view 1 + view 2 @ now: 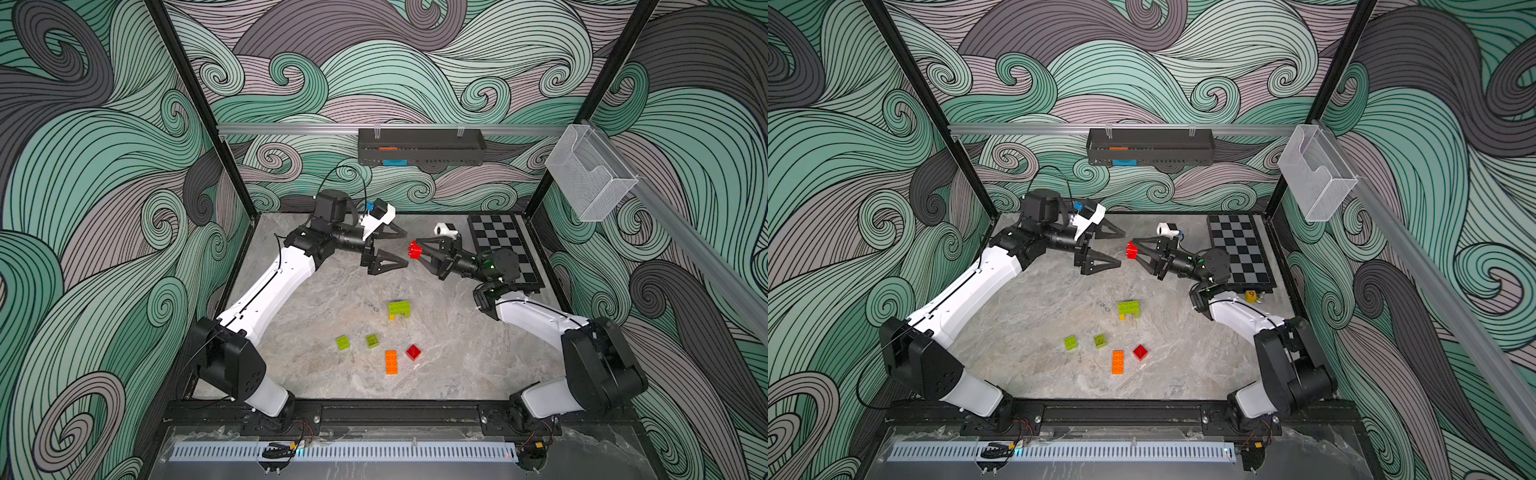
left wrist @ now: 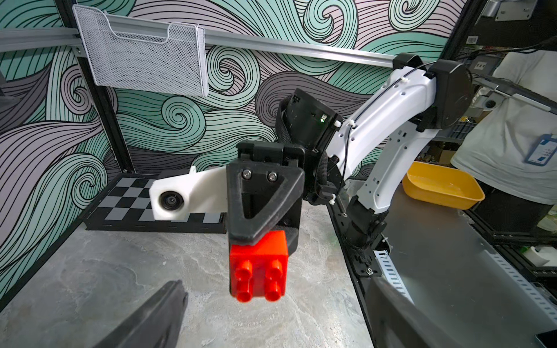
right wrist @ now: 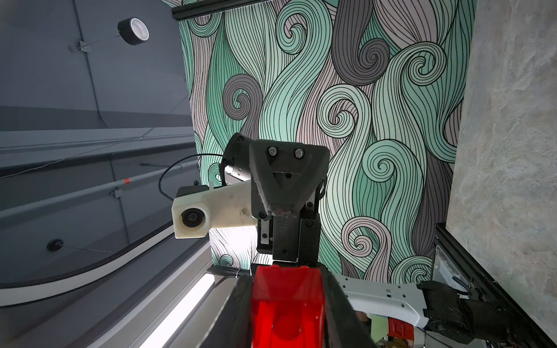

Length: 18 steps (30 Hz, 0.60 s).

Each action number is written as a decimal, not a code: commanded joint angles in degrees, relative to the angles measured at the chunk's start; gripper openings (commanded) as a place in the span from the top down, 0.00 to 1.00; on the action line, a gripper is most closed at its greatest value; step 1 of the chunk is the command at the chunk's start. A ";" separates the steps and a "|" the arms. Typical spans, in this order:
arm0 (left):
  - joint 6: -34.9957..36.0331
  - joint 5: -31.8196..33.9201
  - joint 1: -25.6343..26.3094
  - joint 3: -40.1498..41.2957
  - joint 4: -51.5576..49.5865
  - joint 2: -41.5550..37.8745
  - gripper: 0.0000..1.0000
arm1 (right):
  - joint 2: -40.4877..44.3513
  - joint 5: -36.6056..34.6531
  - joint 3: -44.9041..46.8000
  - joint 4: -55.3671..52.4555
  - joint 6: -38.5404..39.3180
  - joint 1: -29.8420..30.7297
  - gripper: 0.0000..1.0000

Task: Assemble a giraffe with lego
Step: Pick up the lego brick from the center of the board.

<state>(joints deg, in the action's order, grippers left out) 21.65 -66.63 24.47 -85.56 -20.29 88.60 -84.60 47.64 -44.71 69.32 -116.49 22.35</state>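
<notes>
Brick count: eight in sight, in both top views.

Giraffe (image 1: 400,309): three bricks joined, one long lime green body across one yellow leg and one green leg. It stands on the desk (image 1: 316,299), and I use it as my reference.

Loose on the desk: four bricks, all on the arm-base side of the giraffe.
- One lime green brick (image 1: 343,343) and a second lime green brick (image 1: 372,340) lie off toward the left arm's side.
- One orange brick (image 1: 391,362), the long one, lies nearly straight toward the bases.
- One loose red brick (image 1: 413,352) lies a little toward the right arm's side.

The eighth is the held red brick (image 1: 414,249), up in the air on the far side of the giraffe, well clear of the desk. The right tool (image 1: 419,251) pinches it on two opposite faces. In the left wrist view I count four studs on this brick (image 2: 257,266), all pointing at that camera.

The left tool (image 1: 407,249) is spread wide with nothing in it. It faces the studs, just beside the brick but not touching it.

Two arms and two tools, with one brick between them.
</notes>
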 commanded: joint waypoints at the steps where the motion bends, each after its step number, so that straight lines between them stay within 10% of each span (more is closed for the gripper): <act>1: 1.08 -1.42 0.55 -2.67 0.04 1.22 0.04 | -0.59 0.30 -1.47 4.45 -1.54 1.45 0.93; 18: 1.73 -0.09 1.54 -3.23 -1.49 1.73 0.34 | -1.32 -0.71 -2.40 5.40 -2.03 2.71 0.95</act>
<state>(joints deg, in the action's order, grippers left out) 22.17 -66.06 25.23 -86.43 -20.49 89.91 -85.49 47.18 -46.13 72.29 -118.24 24.75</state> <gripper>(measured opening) 0.686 0.338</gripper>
